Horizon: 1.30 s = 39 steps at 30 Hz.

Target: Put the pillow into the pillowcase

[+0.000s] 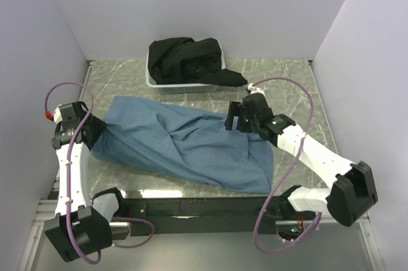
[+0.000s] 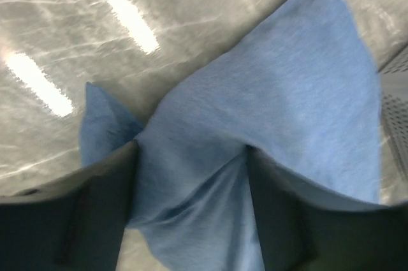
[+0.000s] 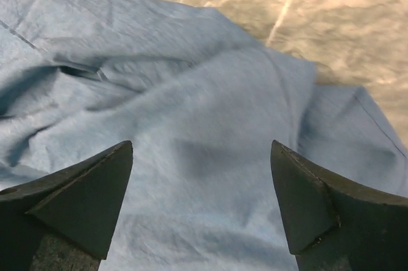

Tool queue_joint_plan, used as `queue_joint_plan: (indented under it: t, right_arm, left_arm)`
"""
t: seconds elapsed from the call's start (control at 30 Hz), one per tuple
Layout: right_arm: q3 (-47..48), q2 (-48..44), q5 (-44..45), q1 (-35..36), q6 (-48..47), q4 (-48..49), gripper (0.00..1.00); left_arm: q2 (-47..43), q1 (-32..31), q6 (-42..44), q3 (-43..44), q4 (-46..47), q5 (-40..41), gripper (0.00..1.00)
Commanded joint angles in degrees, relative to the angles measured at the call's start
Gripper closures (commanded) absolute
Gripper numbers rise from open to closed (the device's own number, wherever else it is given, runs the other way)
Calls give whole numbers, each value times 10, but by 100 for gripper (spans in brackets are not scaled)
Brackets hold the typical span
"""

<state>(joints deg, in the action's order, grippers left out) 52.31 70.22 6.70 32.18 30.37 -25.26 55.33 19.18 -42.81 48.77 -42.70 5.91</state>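
Likely the pillowcase point(image 1: 185, 143) handles limp and light; you should pinch a corner. Left jaws open astride cloth; right jaws open above.

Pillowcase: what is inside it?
Only blue cloth shows: the pillowcase lies wrinkled on the table. Whatever is inside cannot be seen, because the cloth covers it.

No legible text, label, brand, number or sign was found in any view. The pillowcase point(image 1: 185, 146) presents plain blue cloth only; the basket point(image 1: 152, 78) just behind it and the black cloth point(image 1: 185, 57) inside that basket bear nothing readable.
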Motion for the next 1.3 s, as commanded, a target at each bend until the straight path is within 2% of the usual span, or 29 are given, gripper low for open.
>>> queue_joint_plan:
  t: [0.0, 0.1, 0.27, 0.4, 0.43, 0.5, 0.53, 0.57, 0.73, 0.8, 0.93, 1.0, 1.1, 1.17, 1.23, 1.27]
  right_arm:
    - [64, 46, -19, 5, -28, 52, 5]
    - [89, 78, -17, 23, -37, 48, 5]
    - [92, 127, -14, 62, -42, 57, 8]
    - [96, 158, -16, 82, -37, 52, 23]
    - [95, 161, -15, 82, -33, 43, 44]
    - [90, 150, 8, 77, -22, 27, 71]
    - [87, 125, 22, 66, -16, 2, 94]
    - [84, 107, 44, 56, -14, -10, 100]
    - [69, -41, 128, 5, -5, -85, 100]
    - [60, -67, 161, -13, 0, -102, 100]
    - [-2, -107, 145, -73, 0, -79, 100]
    - [-17, -96, 132, -112, -3, -73, 100]
    - [-37, -48, 118, -131, -6, -39, 100]
    - [-48, 3, 69, -130, -1, -4, 100]
    - [-56, 55, 21, -93, 20, 38, 100]
    - [-54, 72, 24, -59, 31, 48, 100]
  left_arm:
    - [-18, 1, 8, 11, 60, -13, 22]
    - [-24, -3, 18, 12, 70, -20, 14]
    - [-16, -47, 26, 34, 70, -10, 10]
    - [-5, -96, 18, 59, 73, -12, 10]
    - [-1, -110, 13, 62, 73, -10, 10]
    - [9, -160, 4, 69, 77, 6, 10]
    - [16, -175, -1, 69, 79, 9, 10]
    - [20, -203, -3, 68, 87, 6, 10]
    - [47, -263, -25, 39, 110, -3, 8]
    - [51, -264, -29, 22, 108, 14, 7]
    - [57, -262, -20, 26, 83, 53, 1]
    - [54, -260, -10, 46, 75, 61, 1]
    - [41, -259, 7, 73, 68, 67, 1]
    - [40, -260, 21, 83, 82, 25, 0]
    - [54, -272, 17, 87, 86, -1, 1]
    - [58, -279, 9, 84, 89, -1, 1]
